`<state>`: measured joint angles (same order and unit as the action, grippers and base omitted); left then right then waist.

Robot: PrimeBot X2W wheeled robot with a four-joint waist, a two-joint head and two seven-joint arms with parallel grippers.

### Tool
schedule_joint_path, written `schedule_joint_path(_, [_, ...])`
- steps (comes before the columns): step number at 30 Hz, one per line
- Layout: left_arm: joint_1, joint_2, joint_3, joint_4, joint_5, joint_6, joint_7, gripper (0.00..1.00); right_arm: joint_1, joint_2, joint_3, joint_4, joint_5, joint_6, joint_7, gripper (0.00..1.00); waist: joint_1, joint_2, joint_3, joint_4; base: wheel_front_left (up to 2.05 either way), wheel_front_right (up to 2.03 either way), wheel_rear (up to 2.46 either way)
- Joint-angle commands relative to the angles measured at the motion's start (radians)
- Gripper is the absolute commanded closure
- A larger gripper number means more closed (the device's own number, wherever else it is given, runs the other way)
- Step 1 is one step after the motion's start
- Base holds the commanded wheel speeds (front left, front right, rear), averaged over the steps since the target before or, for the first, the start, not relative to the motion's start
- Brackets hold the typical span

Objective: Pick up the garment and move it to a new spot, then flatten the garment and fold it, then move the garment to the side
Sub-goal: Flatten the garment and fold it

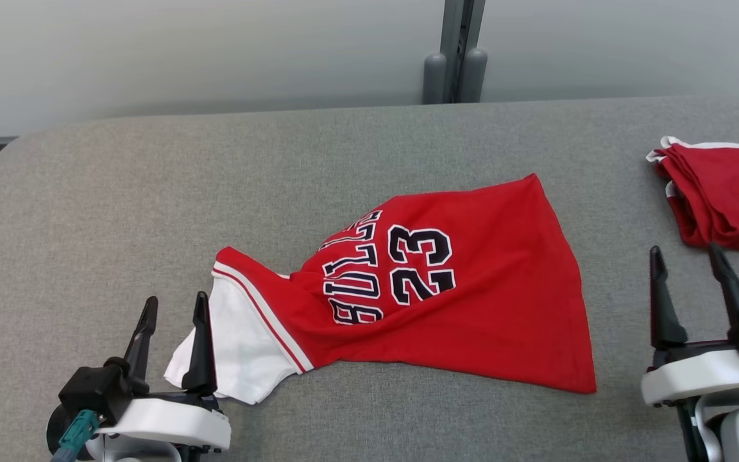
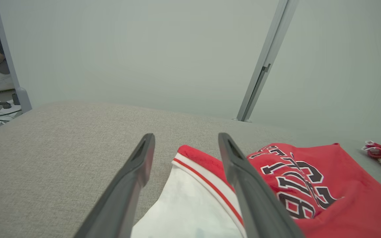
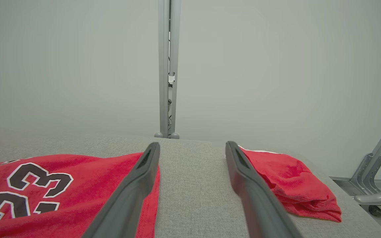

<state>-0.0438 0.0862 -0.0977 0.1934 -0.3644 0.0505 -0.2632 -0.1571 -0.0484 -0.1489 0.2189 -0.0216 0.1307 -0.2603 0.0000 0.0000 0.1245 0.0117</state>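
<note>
Item 1: red basketball jersey (image 1: 472,308) with dark, white-edged "BULLS 23" lettering and a white panel (image 1: 241,333) bordered by red and white stripes. We find it lying rumpled near the middle of the grey fabric-covered table (image 1: 119,192), white end toward the robot's left.

Item 2: left gripper (image 1: 176,298), two long dark fingers spread apart, released and holding nothing. In the left wrist view the white panel lies beneath the gap between the fingers; they do not touch the cloth.

Item 3: right gripper (image 1: 685,250), fingers likewise spread and empty, over bare table between the jersey's hem and item 4.

Item 4: folded pile of red cloth with white trim (image 1: 729,192), at the table's right edge, well apart from the jersey.
</note>
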Motion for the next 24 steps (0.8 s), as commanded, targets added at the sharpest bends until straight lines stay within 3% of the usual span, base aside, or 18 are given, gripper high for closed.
schedule_joint_path(1, [0.008, 0.002, 0.0, -0.006, 0.013, -0.009, -0.002, 0.0, -0.011, -0.005, 0.012, -0.002, 0.01, 0.0, -0.007, 0.0, 0.0, 0.0, -0.017, 0.0, 0.0, 0.0, 0.0])
schedule_joint_path(8, [0.027, -0.012, -0.007, 0.002, 0.041, -0.03, -0.002, 0.0, 0.016, -0.005, 0.094, 0.002, 0.057, 0.0, -0.007, 0.0, 0.0, 0.0, -0.07, 0.002, 0.0, 0.0, 0.0])
schedule_joint_path(24, [0.094, -0.029, 0.004, 0.009, 0.037, -0.007, -0.002, 0.0, 0.064, -0.005, 0.155, 0.019, 0.139, 0.0, -0.007, 0.0, 0.0, 0.0, -0.113, 0.007, 0.0, 0.0, 0.0])
